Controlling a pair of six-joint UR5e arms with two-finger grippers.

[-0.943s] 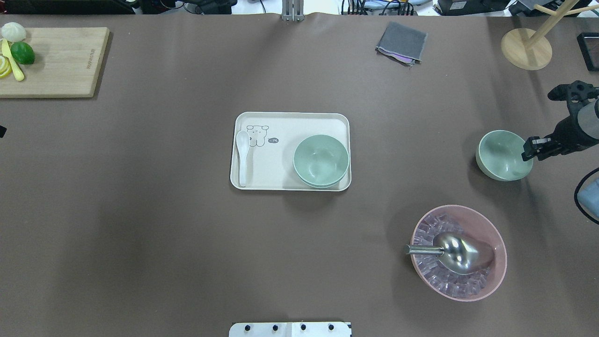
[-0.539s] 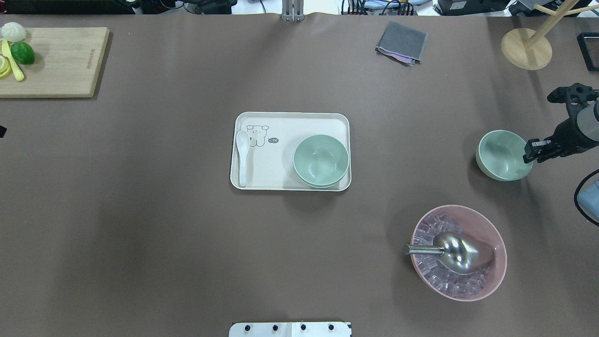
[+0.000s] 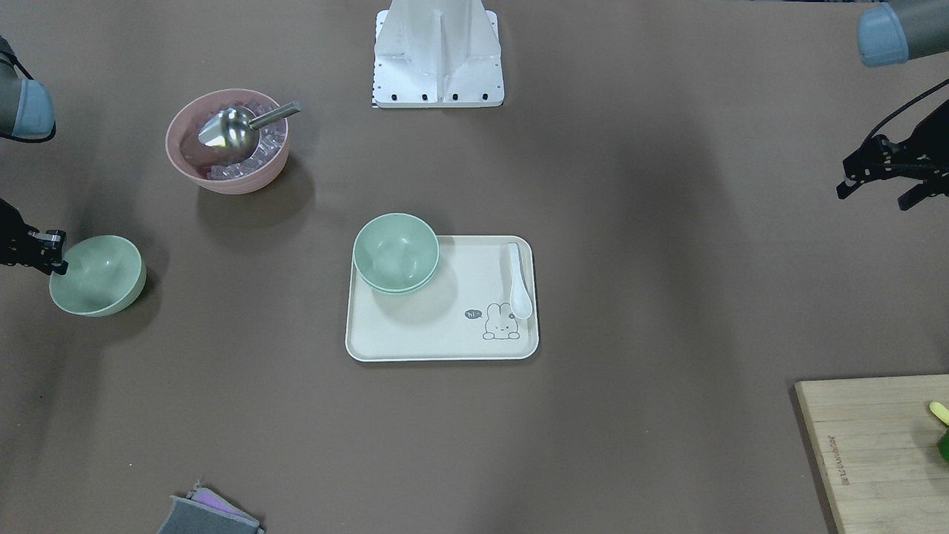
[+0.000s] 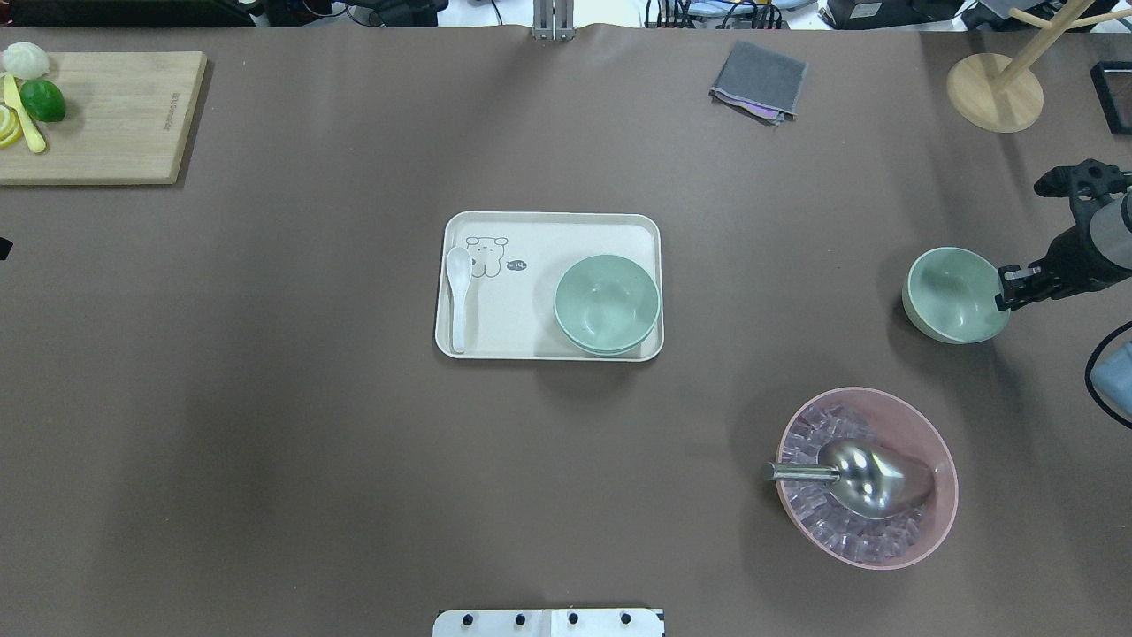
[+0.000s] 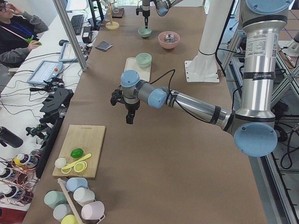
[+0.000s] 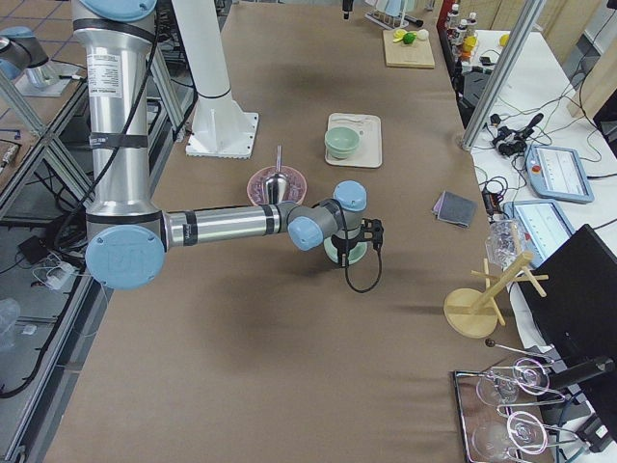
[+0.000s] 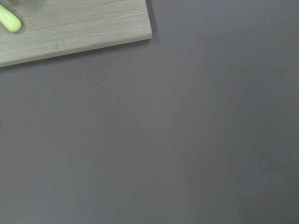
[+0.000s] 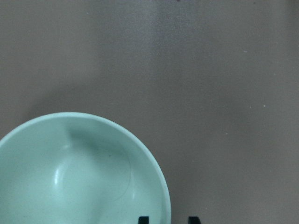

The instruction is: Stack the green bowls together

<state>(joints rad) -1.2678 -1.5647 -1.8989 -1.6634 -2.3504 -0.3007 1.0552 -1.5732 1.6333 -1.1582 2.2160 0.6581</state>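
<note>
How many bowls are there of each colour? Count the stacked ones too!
Green bowls: 3 (two nested on the tray, one alone off it)
Pink bowl: 1
Total: 4 bowls

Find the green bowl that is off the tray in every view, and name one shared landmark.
Front-facing: lone green bowl far left, mid-height.
Overhead: bowl far right, mid-height.
Exterior left: bowl top centre, far end.
Exterior right: bowl centre, partly behind the near arm.
Left wrist: not in it.
Right wrist: bowl lower left.
Landmark: the pink bowl near it in the four exterior views.
</note>
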